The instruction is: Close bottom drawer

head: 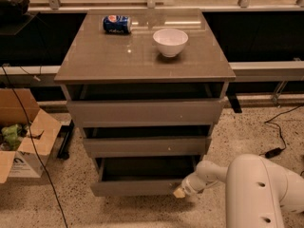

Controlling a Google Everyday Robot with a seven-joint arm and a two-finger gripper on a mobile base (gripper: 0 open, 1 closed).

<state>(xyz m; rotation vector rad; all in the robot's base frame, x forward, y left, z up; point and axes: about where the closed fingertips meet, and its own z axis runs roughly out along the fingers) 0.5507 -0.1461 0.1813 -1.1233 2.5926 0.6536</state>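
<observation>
Far left, on the floor: cardboard box (21, 141), flaps open, well apart from the work.

Next over: table (95, 61) with three drawers under its top. On the top, back left: blue soda can (117, 24), lying on its side.

Centre, from above down: top drawer (145, 112) and middle drawer (145, 146), both slightly ajar, with a dark gap above each front. Lowest: bottom drawer (137, 187), near the floor. Stands pulled out further than the two above, dark tray open to view, front well forward of the middle drawer's front. Judged not yet closed: contact apparently made, nearly all of the inward travel left to do.

Long axis of its front: left to right, parallel with the table's front edge. Faces the camera. Slides front to back, so calls for a push straight back, away from the camera.

Right of centre on the top: white bowl (170, 42), upright.

Lower right: gripper (179, 192), tan tip at the right end of the bottom drawer's front, touching it or just beside it. Cannot tell how far the jaws are open; nothing seen in their hold. Presses off-centre, so could skew the drawer on its runners.

Far right: white arm (259, 194), reaching in from the lower right corner.
</observation>
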